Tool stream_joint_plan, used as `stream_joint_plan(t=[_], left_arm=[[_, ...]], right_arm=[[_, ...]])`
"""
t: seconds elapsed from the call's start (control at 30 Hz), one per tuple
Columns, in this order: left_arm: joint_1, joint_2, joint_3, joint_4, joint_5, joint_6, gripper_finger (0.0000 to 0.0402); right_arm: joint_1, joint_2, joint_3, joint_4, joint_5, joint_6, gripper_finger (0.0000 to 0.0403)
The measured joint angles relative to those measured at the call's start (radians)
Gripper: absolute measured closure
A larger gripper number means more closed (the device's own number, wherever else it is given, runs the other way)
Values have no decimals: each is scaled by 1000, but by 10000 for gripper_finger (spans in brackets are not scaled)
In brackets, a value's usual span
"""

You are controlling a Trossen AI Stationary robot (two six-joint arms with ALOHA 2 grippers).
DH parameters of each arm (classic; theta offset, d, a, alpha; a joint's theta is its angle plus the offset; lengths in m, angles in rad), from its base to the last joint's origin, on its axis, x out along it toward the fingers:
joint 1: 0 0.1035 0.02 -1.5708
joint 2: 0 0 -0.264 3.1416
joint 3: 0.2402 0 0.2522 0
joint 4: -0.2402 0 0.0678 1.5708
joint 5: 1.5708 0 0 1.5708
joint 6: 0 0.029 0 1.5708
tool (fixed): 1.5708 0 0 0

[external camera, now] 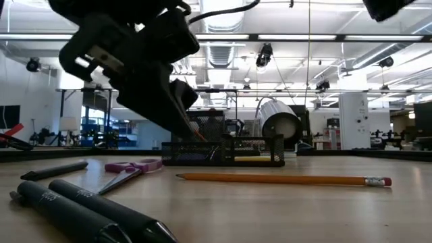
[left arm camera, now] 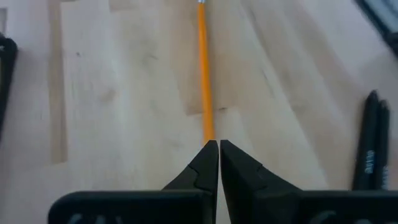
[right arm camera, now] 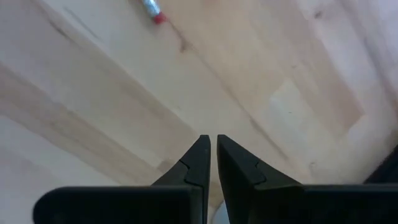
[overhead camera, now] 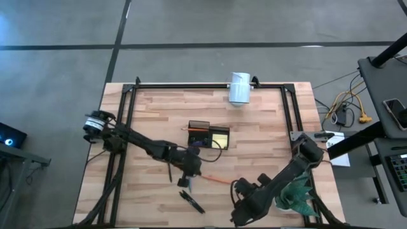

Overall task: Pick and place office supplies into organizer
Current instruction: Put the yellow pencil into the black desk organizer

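The black organizer [overhead camera: 199, 132] [external camera: 223, 152] stands mid-table with a yellow sticky-note pad [overhead camera: 220, 137] in its right part. An orange pencil [overhead camera: 213, 179] [external camera: 283, 179] [left arm camera: 203, 68] lies flat on the wood. My left gripper [overhead camera: 189, 173] [left arm camera: 217, 144] [external camera: 192, 131] is shut and hovers above the pencil's pointed end, clear of the table. Purple-handled scissors [external camera: 128, 169] and black pens [overhead camera: 191, 201] [external camera: 81, 209] [left arm camera: 370, 143] lie nearby. My right gripper [overhead camera: 236, 192] [right arm camera: 210, 140] is shut over bare wood near the pencil's eraser end [right arm camera: 153, 12].
A white cylinder [overhead camera: 240, 88] [external camera: 278, 125] lies at the far edge. A green spiky plant [overhead camera: 294, 194] sits under the right arm at the near right. Black frame rails [overhead camera: 127, 108] run along the table's left, far and right sides. Another dark pen [external camera: 54, 170] lies left of the scissors.
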Motion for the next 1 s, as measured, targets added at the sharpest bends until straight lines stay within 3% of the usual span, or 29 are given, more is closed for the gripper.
stream_joint_plan(t=[0.07, 0.17, 0.3, 0.43, 0.57, 1.0], left_arm=[[11, 0, 10, -12, 33, -61, 401], [38, 0, 17, -43, 82, -292, 402], [58, -11, 13, -38, 106, -607, 402], [58, 3, 12, -21, 105, -793, 402], [55, 6, 5, -25, 138, -840, 402], [51, 6, -20, -36, 108, -859, 402]], right_arm=[[-7, -31, -56, 56, -42, 20, 381], [-19, -84, -160, 127, -105, 120, 381], [-21, -174, -275, 177, -106, 316, 381], [-19, -253, -363, 226, -84, 415, 381], [-31, -304, -405, 243, -57, 421, 381], [-92, -287, -405, 293, -41, 251, 380]])
